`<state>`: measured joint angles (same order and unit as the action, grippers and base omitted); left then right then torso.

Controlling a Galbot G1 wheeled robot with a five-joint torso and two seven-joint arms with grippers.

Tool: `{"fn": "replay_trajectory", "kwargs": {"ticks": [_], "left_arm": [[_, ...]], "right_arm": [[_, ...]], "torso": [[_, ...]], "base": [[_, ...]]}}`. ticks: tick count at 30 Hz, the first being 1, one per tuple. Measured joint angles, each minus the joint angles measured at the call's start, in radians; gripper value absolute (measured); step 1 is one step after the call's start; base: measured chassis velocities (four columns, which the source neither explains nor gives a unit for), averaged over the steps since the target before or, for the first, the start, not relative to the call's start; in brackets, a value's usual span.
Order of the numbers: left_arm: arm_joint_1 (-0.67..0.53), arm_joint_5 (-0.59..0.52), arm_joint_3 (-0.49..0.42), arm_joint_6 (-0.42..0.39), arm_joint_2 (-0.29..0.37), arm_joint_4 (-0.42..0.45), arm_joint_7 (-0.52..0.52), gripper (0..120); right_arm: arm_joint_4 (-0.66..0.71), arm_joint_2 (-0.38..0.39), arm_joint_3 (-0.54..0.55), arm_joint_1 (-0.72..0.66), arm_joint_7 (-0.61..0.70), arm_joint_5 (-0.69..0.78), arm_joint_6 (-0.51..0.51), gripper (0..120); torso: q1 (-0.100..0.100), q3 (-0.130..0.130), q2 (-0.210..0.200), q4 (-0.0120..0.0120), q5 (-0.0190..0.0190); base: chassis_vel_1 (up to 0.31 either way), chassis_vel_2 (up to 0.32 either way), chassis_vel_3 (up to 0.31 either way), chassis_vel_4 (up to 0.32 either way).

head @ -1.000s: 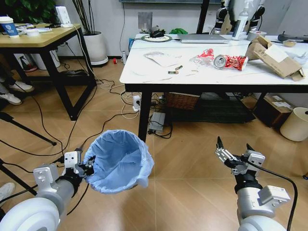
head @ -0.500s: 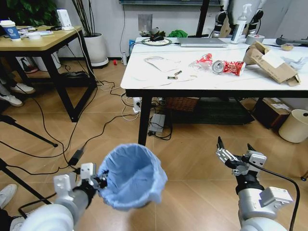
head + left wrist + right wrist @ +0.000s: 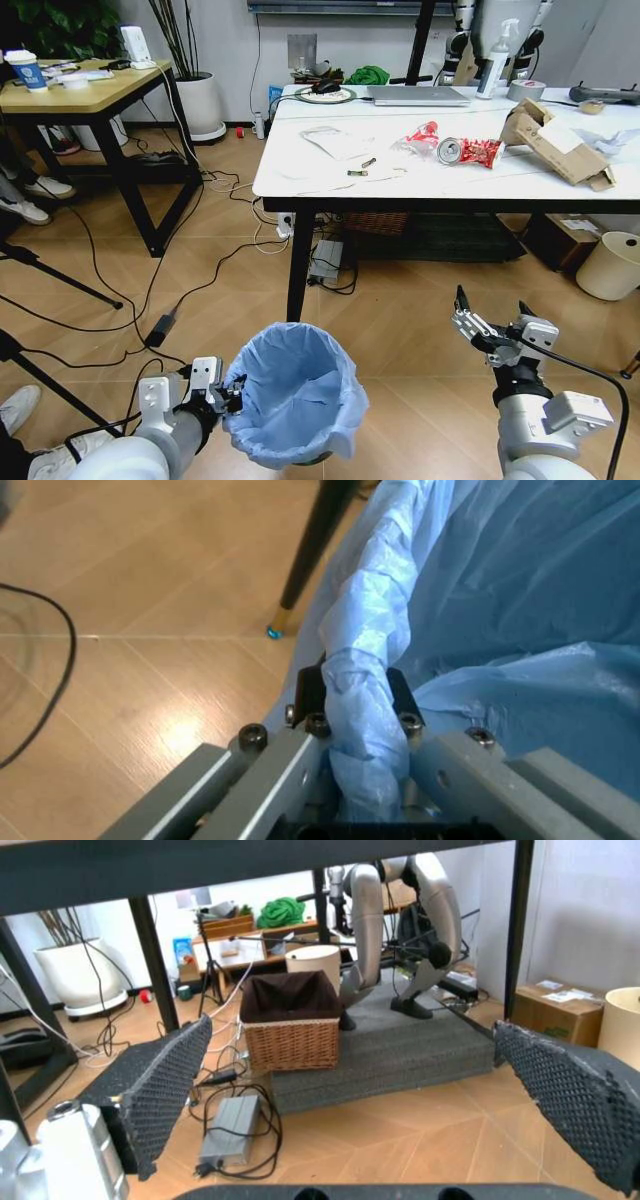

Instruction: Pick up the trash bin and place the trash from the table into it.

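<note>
The trash bin (image 3: 295, 400), lined with a crinkled light-blue bag, hangs low over the wood floor in front of me. My left gripper (image 3: 228, 392) is shut on its rim; in the left wrist view the jaws (image 3: 355, 697) pinch the folded bag edge (image 3: 365, 667). My right gripper (image 3: 490, 320) stands open and empty at the lower right, its pads (image 3: 165, 1080) far apart. Farther off is the white table (image 3: 300, 170). On it lie a red-labelled can (image 3: 470, 151), a red wrapper (image 3: 420, 133), a torn cardboard box (image 3: 555, 145) and white paper (image 3: 335, 140).
A laptop (image 3: 415, 95) and a spray bottle (image 3: 490, 55) sit at the table's back. Under it are a wicker basket (image 3: 378, 208) and a power brick (image 3: 325, 258). Cables (image 3: 180, 290) cross the floor. A yellow desk (image 3: 80, 85) stands left, a cream bin (image 3: 610, 265) right.
My left arm has carried the bin to the right and nearer to my body. The view has shifted a little. The right gripper stays open in the same place.
</note>
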<state>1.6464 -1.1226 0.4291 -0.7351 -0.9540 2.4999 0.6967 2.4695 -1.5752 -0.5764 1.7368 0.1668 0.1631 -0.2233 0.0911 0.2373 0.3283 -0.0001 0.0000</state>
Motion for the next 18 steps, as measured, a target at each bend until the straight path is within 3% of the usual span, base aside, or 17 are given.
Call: {"fn": "replay_trajectory", "kwargs": {"ticks": [10,18], "left_arm": [[-0.013,0.007,-0.028,0.000,0.040,0.000,0.008,0],[-0.005,0.111,0.000,0.000,0.061,0.000,-0.014,0]], "right_arm": [[0.001,-0.011,-0.004,0.005,0.000,-0.008,0.002,100],[-0.004,-0.015,-0.002,0.002,-0.001,-0.011,0.004,100]], "torso": [[0.015,0.031,0.047,0.0000,0.0000],[0.027,0.053,0.080,0.0001,-0.0001]], "base": [[0.000,0.000,0.000,0.000],[0.000,0.000,0.000,0.000]]}}
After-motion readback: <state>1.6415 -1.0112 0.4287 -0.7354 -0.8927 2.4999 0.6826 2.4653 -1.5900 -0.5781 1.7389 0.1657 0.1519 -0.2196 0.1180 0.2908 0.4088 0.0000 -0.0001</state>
